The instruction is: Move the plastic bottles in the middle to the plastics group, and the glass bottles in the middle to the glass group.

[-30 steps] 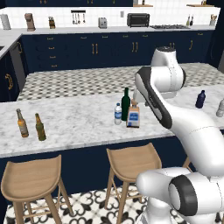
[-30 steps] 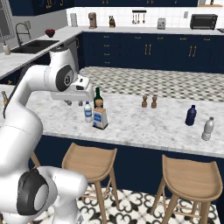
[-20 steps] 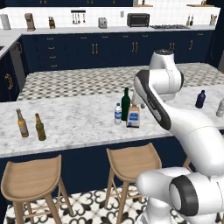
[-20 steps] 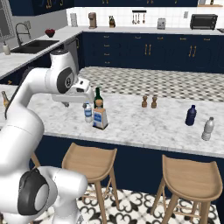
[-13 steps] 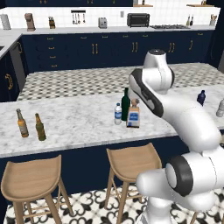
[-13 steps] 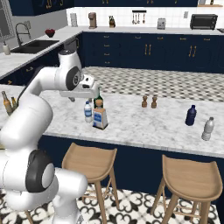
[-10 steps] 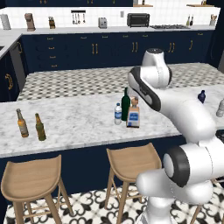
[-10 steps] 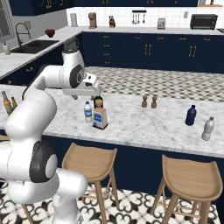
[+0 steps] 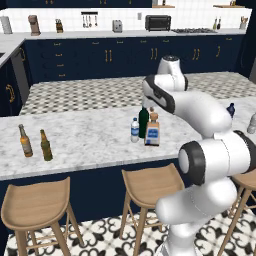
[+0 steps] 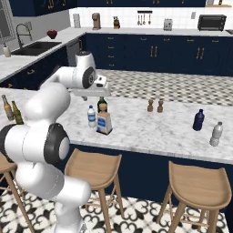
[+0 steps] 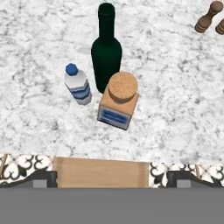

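Observation:
Three bottles stand together mid-counter: a small clear water bottle [image 11: 78,85] [image 10: 92,117] [image 9: 134,130], a tall dark green wine bottle [image 11: 106,50] [image 10: 102,107] [image 9: 143,122] and a squat square bottle with a tan stopper [image 11: 118,103] [image 10: 104,121] [image 9: 152,131]. My gripper [image 10: 91,96] [image 11: 112,178] hovers above them, open, with nothing between its fingers. The two slim beer bottles [image 9: 35,143] [image 10: 11,110] stand far left. A navy bottle [image 10: 198,120] [image 9: 230,110] and a pale grey bottle [image 10: 216,134] [image 9: 252,123] stand far right.
Two small brown shakers [image 10: 154,106] [image 11: 205,19] stand on the marble counter [image 10: 145,129] behind and right of the middle bottles. Wooden stools [image 10: 93,169] [image 9: 150,185] sit below the counter's near edge. A wide stretch of marble lies between the groups.
The arm's elbow has swung forward toward the counter while the hand has moved forward toward the middle bottles. The jaws have stayed open. No bottle has moved.

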### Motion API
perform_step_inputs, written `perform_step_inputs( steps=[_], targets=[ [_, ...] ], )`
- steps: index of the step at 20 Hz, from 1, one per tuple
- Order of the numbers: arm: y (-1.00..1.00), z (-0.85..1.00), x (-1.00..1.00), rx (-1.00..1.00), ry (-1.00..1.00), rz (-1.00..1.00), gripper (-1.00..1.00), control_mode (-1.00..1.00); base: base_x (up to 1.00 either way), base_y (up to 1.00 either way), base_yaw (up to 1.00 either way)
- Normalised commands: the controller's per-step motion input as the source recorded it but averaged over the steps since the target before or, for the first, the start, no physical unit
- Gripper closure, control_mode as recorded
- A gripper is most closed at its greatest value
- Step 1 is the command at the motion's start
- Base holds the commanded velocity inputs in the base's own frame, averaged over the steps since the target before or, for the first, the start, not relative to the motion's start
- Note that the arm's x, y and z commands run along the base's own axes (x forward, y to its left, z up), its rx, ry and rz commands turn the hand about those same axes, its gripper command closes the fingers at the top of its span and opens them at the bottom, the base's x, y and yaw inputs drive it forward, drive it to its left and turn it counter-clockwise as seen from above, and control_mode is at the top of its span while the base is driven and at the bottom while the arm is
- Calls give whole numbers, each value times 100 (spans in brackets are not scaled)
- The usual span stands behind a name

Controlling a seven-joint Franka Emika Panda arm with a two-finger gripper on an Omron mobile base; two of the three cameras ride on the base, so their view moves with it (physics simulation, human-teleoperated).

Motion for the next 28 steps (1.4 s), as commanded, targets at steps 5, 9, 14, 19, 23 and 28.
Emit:
perform_step_inputs(
  steps=[5, 9, 14, 19, 23, 28],
  targets=[
    [0, -45, 31, 0, -3, 10, -100, -100, 0, 0, 0],
    [0, -34, 37, 0, -4, 11, -100, -100, 0, 0, 0],
    [-19, -3, 21, 0, 0, 5, -100, -100, 0, 0, 0],
    [-3, 0, 23, 0, 0, 4, -100, -100, 0, 0, 0],
    [0, -7, 21, 0, 0, 1, -100, -100, 0, 0, 0],
    [0, -22, 25, 0, 0, 1, -100, -100, 0, 0, 0]
  ],
)
